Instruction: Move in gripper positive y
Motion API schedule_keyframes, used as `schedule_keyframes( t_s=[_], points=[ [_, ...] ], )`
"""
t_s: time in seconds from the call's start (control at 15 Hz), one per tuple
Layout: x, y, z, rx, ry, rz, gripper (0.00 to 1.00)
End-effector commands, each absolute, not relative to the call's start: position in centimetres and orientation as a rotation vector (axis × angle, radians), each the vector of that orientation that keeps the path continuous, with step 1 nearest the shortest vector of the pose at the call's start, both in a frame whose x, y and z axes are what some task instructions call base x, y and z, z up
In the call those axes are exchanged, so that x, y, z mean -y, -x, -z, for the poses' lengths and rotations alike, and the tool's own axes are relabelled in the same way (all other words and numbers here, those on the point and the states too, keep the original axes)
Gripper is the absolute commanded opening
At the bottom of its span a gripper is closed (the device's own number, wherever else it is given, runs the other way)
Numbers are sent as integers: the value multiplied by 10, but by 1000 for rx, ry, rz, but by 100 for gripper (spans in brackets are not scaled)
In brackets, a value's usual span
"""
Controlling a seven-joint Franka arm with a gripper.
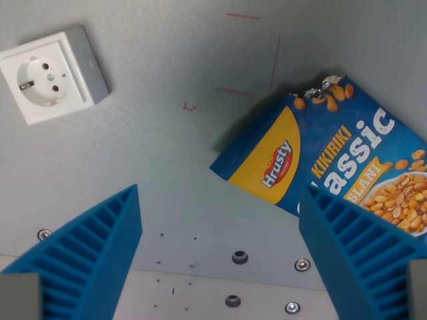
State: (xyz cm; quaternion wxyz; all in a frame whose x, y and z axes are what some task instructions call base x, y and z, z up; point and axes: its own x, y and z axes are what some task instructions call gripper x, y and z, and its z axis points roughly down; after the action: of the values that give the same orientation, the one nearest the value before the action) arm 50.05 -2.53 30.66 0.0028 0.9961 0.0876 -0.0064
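One gripper [220,257] with two blue ribbed fingers [87,257], jaws spread wide and holding nothing. One blue-and-yellow peanut bag [320,160] lies flat beyond the right jaw, partly hidden behind it, long axis diagonal, torn top pointing away. One white wall socket [50,75] sits well beyond the left jaw on the grey table [173,167].

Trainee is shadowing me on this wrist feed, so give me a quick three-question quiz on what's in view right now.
1. True or false: the gripper is holding the peanut bag.
2. What stands on the grey table at the wrist view's upper left?
A. white socket box
B. red cup
C. metal bowl
3. Fill in: the ribbed fingers are coloured ____.

Key:
1. False; the jaws are spread with nothing between them.
2. A, the socket box.
3. Blue.
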Motion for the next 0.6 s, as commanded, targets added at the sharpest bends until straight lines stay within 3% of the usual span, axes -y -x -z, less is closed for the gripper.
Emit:
schedule_keyframes(
  t_s=[0.07, 0.6],
  points=[
    [30, -502, -309, -274, -3123, 12, 100],
    [70, -509, -309, -274, -3123, 12, 100]
  ],
)
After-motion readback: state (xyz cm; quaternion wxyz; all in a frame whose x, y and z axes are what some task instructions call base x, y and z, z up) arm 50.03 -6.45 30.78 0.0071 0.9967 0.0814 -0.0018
